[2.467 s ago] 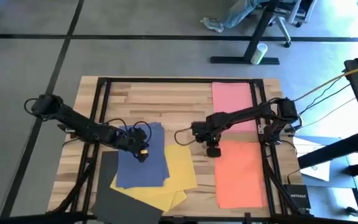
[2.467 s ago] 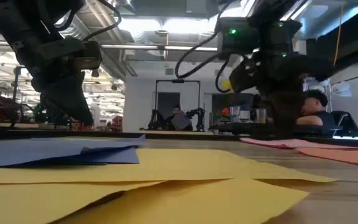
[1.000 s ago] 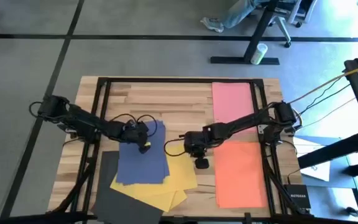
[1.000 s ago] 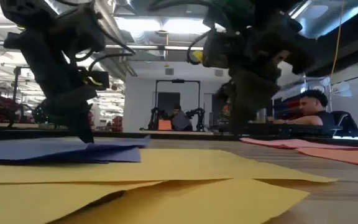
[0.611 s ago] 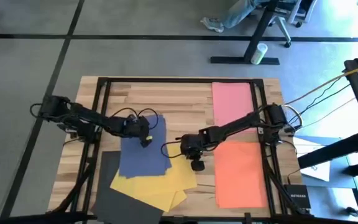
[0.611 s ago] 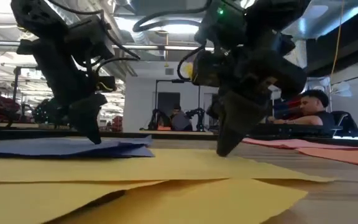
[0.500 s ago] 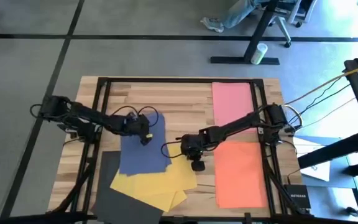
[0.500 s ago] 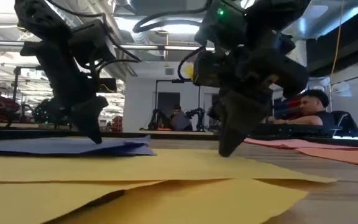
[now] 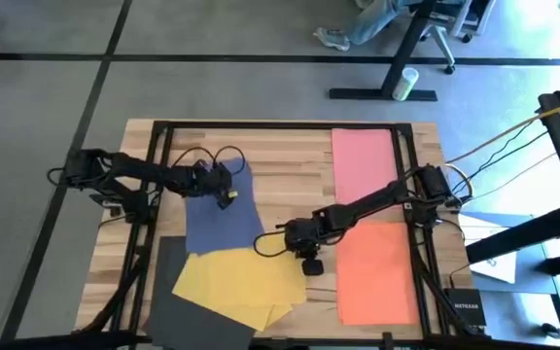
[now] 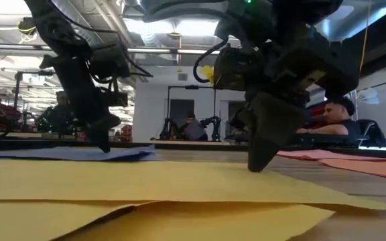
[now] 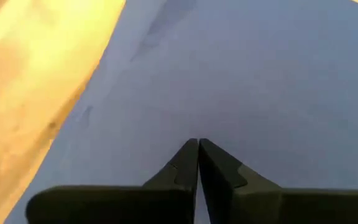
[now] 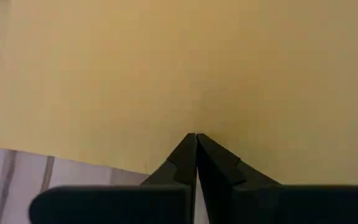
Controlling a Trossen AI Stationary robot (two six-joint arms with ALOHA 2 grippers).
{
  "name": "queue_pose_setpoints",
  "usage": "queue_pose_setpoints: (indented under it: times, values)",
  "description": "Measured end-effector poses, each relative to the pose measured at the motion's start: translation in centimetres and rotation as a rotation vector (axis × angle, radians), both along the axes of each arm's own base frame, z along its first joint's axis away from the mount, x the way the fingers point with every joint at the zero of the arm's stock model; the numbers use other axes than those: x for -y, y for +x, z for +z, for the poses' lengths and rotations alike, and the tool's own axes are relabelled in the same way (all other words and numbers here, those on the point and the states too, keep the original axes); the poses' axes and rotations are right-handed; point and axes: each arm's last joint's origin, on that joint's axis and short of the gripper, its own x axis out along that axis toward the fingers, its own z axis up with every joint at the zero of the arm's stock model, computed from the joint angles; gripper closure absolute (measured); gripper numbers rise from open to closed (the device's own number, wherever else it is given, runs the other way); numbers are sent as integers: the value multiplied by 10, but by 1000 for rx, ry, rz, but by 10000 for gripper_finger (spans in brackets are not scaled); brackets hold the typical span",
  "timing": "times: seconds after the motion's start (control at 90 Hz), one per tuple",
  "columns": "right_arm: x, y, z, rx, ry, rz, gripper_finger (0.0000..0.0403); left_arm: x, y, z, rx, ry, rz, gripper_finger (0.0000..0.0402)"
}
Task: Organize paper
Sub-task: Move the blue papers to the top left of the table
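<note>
High view showed the left gripper (image 9: 224, 195) pressing closed fingertips onto the navy sheet (image 9: 217, 219) near its far end; the right gripper (image 9: 310, 262), fingers likewise together, pinned the yellow sheet (image 9: 246, 282) at its right edge, beside the orange sheet (image 9: 377, 272); pink paper (image 9: 363, 160) lay beyond, and a dark sheet (image 9: 178, 311) sat under the yellow one. Sliding by friction looked risky; the navy sheet possibly overlapped the yellow one, so a slipping tip could buckle either sheet or skew the pile.
</note>
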Motion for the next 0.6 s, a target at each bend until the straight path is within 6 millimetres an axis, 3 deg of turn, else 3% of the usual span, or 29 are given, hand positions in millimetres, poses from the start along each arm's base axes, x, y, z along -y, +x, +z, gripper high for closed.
queue_pose_setpoints:
  times: [0.244, 0.422, 0.6]
  values:
    - [0, 0, 0, 4, -12, -6, 402, -8, 4, 8, 47, -6, -4, 402]
    - [1, 0, 0, 8, -24, -8, 402, 13, 19, 39, 144, -29, -80, 402]
    - [1, 0, -1, 11, -31, -7, 402, 49, 30, 58, 213, -101, -173, 402]
